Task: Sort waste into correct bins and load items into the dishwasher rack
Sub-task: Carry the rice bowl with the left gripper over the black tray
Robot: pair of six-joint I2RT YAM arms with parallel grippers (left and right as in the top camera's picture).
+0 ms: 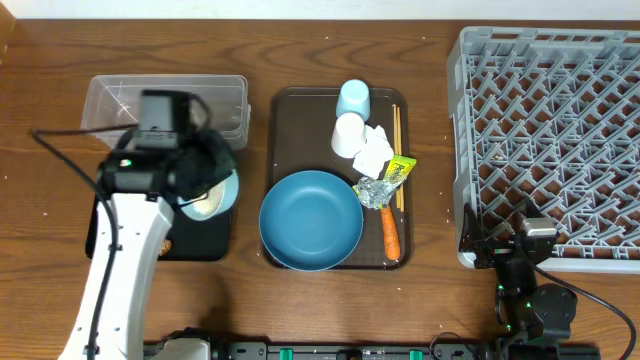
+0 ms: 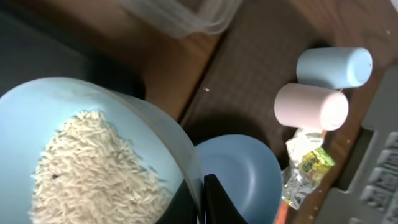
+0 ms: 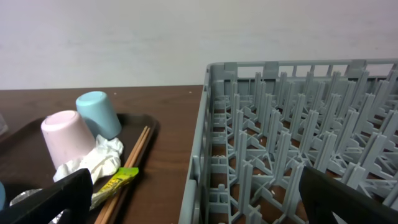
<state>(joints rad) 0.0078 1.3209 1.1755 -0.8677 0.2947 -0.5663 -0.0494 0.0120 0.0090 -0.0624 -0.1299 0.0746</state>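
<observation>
My left gripper [image 2: 202,200] is shut on the rim of the small light-blue bowl [image 2: 93,106], which holds white rice [image 2: 87,168] and hangs tilted over the black tray [image 1: 205,243]. The clear tub [image 1: 165,100] stands just behind. On the brown tray lie the dark-blue plate [image 1: 311,220], light-blue cup [image 1: 354,98], pale pink cup [image 1: 348,134], tissue [image 1: 375,152], wrapper [image 1: 399,172], foil [image 1: 372,192], carrot [image 1: 390,233] and chopsticks [image 1: 396,125]. My right gripper [image 3: 199,208] stands open and empty at the near-left corner of the grey rack [image 1: 550,130].
The brown serving tray [image 1: 282,130] sits between the bins and the rack. A dark cable [image 1: 65,150] runs from the left arm across the table. A few rice grains lie on the rack's floor [image 3: 292,205].
</observation>
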